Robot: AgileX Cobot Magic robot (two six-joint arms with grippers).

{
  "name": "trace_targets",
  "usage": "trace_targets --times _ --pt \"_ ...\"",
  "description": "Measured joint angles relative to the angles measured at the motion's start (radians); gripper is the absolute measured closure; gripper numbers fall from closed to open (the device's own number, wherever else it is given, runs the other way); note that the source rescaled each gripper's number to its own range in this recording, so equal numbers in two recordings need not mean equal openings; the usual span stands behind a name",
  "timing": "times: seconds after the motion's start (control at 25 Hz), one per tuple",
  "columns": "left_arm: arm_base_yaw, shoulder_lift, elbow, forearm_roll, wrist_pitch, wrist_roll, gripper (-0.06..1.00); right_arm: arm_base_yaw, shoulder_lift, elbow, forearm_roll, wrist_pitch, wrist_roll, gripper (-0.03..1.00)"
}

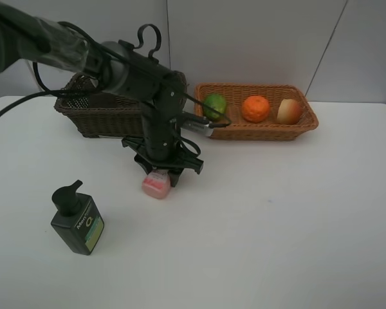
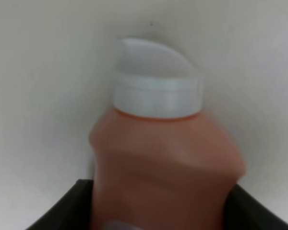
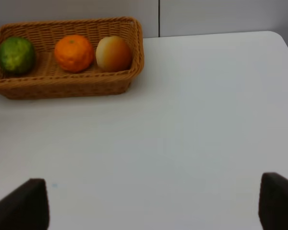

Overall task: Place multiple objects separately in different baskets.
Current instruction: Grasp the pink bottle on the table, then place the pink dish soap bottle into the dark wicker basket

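white table (image 1: 276, 225) carries pump bottle (image 1: 77, 222) labelled "men".

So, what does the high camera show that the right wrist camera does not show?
Only the high view: the dark basket, the pump bottle, and the left gripper closed on the pink bottle. Only the right wrist view: the right gripper, open, holding nothing. Both: the light basket with the lime, the orange and the peach inside, and the white table.

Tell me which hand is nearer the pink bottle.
Left. The left hand is down on the pink bottle, fingers against both its sides. The right hand is away over the table, facing the light basket, no bottle in its view.
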Motion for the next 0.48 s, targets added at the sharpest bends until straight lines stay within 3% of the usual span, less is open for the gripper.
trace_targets --times 0.48 --pt "0.051 -0.202 -0.042 0.008 0.068 -0.015 0.31 0.0 0.0 0.0 0.0 0.0 0.0 0.13"
